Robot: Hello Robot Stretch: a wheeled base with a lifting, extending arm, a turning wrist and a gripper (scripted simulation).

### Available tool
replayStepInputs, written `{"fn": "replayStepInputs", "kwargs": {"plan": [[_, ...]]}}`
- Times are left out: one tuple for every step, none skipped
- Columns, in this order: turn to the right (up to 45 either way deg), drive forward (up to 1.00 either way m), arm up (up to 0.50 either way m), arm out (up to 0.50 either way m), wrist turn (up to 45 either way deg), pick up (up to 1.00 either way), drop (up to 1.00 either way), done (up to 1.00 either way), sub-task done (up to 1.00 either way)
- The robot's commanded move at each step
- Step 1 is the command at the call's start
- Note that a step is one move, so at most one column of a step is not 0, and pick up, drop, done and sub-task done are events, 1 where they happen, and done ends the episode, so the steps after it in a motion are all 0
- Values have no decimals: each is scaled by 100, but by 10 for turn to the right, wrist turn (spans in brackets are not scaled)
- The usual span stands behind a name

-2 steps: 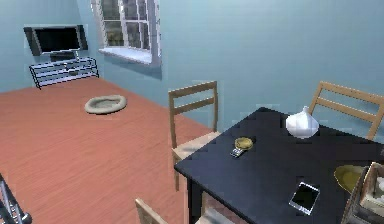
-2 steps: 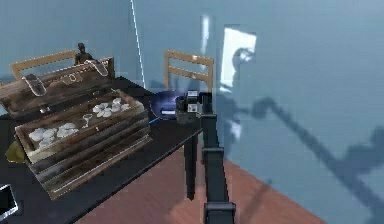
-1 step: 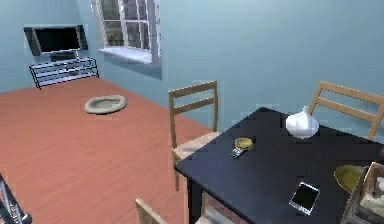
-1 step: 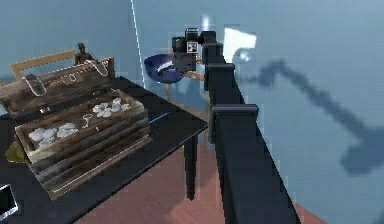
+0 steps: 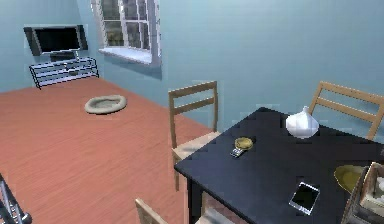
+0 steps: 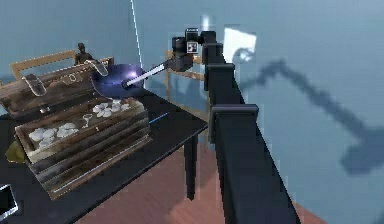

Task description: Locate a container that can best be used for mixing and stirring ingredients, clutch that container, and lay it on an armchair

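Spotted dark glossy bowl [image 6: 116,76] toward far edge of bench [image 6: 165,125], just behind wooden crates [image 6: 80,130]. Noted jaws at far end of arm [image 6: 235,130], close by bowl on side nearest bench corner. Cannot tell state of jaws, apart or together, nor any hold on bowl, with crates and bench right at and behind them. Judged main risk: snagging bowl on crate rim during lift, or sweeping arm into chair [image 6: 176,72] beyond bench corner when turning base. Expect search for armchair afterwards; longer carry, more chance of bowl slipping

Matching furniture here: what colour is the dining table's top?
Black: the rectangular tabletop, best in forward view.
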Motion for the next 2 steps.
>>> {"fn": "replayStepInputs", "kwargs": {"plan": [[0, 0, 0, 0, -450, 0, 0, 0, 0], [0, 0, 0, 0, -240, 0, 0, 0, 0]]}}
